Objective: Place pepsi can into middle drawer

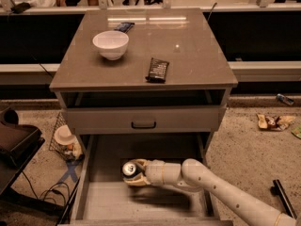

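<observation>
The pepsi can [130, 169], dark with a silver top, is between the opening fingers of my gripper [133, 173] inside the open middle drawer [141, 202], close above its pale grey floor, left of centre. My white arm reaches in from the lower right. The drawer is pulled far out below the cabinet, its thin side walls at left and right.
On the cabinet top [197, 55] stand a white bowl [111, 44], a flat dark snack bar [157, 69] and a blue packet [123, 27]. The closed drawer front with a black handle [143, 124] is above the open drawer. A basket with a cup [65, 140] stands left on the floor.
</observation>
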Tool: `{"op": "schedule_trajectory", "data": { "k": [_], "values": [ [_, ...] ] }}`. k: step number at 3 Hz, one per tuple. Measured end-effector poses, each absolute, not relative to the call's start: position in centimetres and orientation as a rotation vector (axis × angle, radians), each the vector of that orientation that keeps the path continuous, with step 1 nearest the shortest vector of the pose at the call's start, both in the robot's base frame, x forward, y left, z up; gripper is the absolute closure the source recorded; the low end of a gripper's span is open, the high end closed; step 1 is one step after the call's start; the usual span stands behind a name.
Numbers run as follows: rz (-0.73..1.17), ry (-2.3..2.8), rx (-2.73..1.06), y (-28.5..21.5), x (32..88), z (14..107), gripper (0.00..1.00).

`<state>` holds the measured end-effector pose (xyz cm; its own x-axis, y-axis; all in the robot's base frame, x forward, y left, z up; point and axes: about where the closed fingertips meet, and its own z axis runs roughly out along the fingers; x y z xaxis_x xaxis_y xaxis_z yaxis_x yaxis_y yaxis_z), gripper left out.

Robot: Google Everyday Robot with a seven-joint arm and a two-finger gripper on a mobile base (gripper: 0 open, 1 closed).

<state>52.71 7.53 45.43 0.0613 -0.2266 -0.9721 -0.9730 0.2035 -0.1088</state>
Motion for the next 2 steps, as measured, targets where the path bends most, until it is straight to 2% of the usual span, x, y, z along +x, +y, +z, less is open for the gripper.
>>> {"op": "schedule_trajectory", "data": {
  "k": [1, 2],
  "values": [
    [0.878, 1.394, -1.243, 7.79, 52.60, 45.44, 0.24],
    [0.880, 1.392, -1.244, 7.94, 52.54, 45.44, 0.02]
  ]
}}
